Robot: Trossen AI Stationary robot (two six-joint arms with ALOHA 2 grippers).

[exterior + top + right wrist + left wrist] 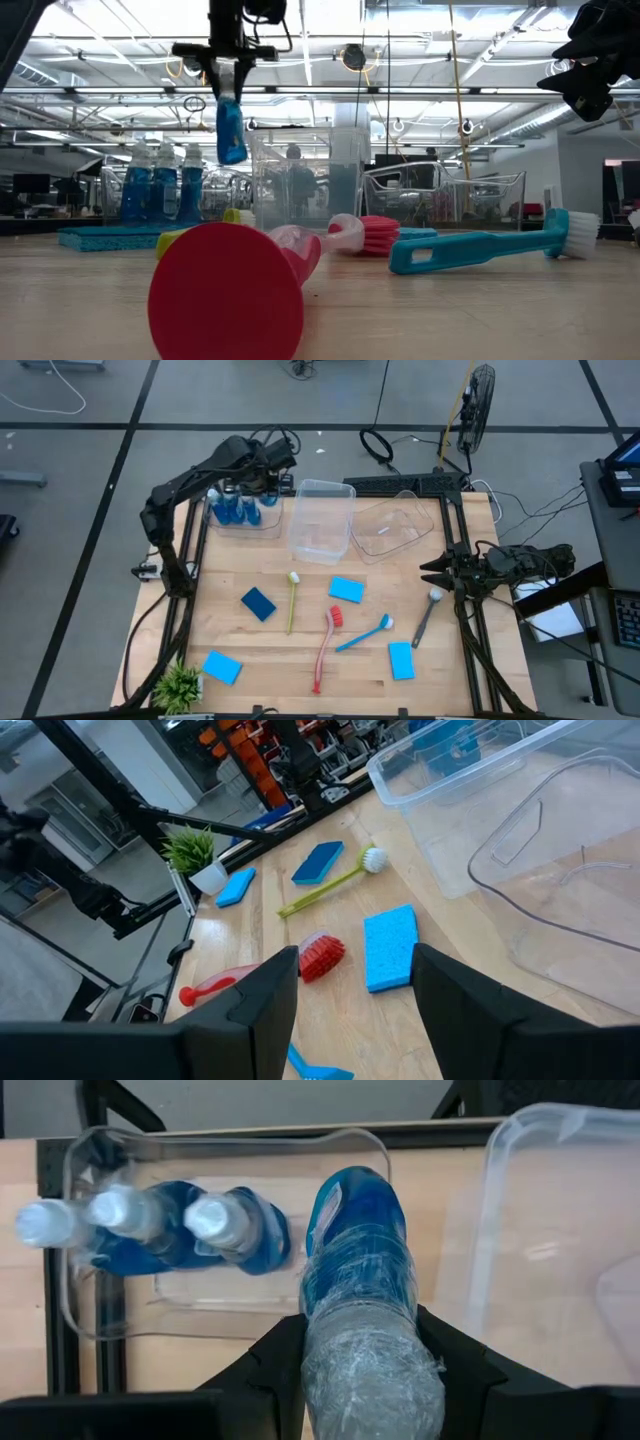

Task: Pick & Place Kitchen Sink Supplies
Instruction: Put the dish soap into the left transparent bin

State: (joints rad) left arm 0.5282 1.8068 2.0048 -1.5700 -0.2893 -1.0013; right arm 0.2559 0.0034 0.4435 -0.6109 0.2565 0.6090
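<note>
My left gripper point(272, 480) is at the far left of the table, shut on a small clear bottle of blue liquid point(231, 125). It holds the bottle above a clear tub point(75, 1295) in which three more such bottles point(150, 1225) stand upright. Blue sponges point(346, 589) point(258, 603) point(221, 666) and a yellow-green point(292, 600), a red point(325, 645), a blue point(363, 634) and a grey brush point(427, 615) lie flat on the wooden table. My right gripper point(428, 570) waits open at the right edge, with nothing between its fingers point(270, 995). My left gripper pinches the bottle's upper end by the pale cap point(365, 1365) between its two fingers point(275, 1360). The fingers come steeply from above. The bottle hangs below them with its bottom point(350, 1185) down, clear of the tub and beside the three standing bottles.
A second clear tub point(322, 520) stands at the far middle, and a third point(392, 528) lies tilted to its right. A small green plant point(180, 685) sits at the near left corner. Dark frame rails point(462, 550) run along the table's left and right sides.
</note>
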